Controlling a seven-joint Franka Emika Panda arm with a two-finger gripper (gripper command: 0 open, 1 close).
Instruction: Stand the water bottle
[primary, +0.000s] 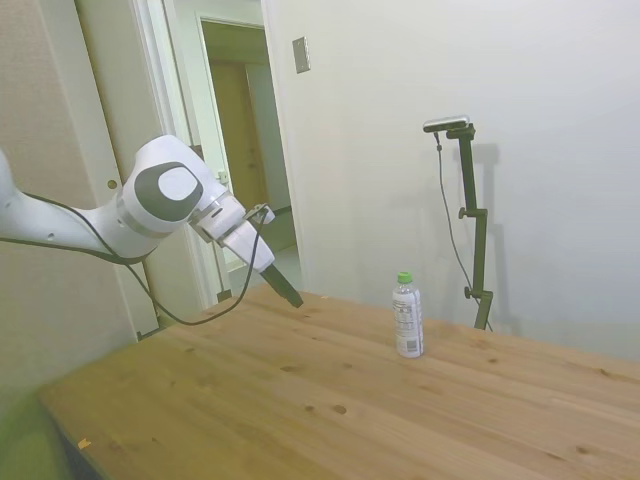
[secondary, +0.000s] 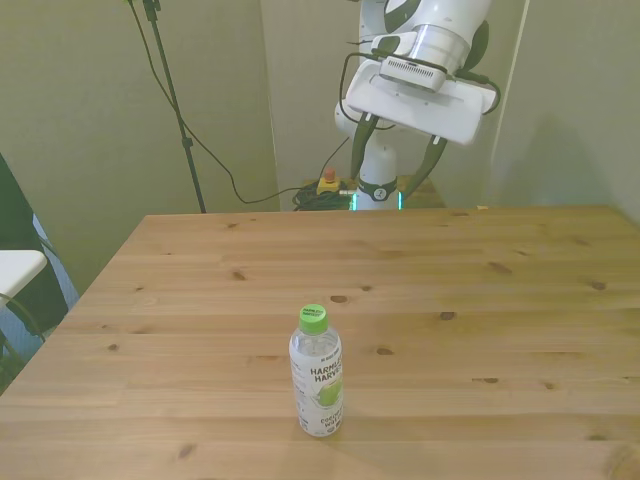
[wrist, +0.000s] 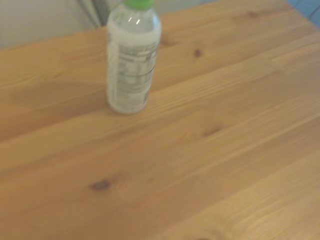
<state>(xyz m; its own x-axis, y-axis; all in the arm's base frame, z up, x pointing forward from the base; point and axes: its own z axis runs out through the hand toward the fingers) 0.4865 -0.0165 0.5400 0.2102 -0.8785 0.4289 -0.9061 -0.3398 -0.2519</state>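
**Standing bottle, gripper clear of it**

Standing upright on the wooden table (secondary: 520, 300), the water bottle (secondary: 319, 372) sits green cap up, label facing the front camera, near the table's front edge in the front view. Well apart from the gripper (secondary: 400, 168), which hangs in the air above the far edge of the table, tilted down toward the bottle. Bare wood between them, nothing blocking. Wrist view shows the bottle (wrist: 131, 57) upright too, slightly blurred. Jaws spread wide in the front view, holding nothing, touching nothing. Side view: fingers (primary: 284, 288) clear above the tabletop.
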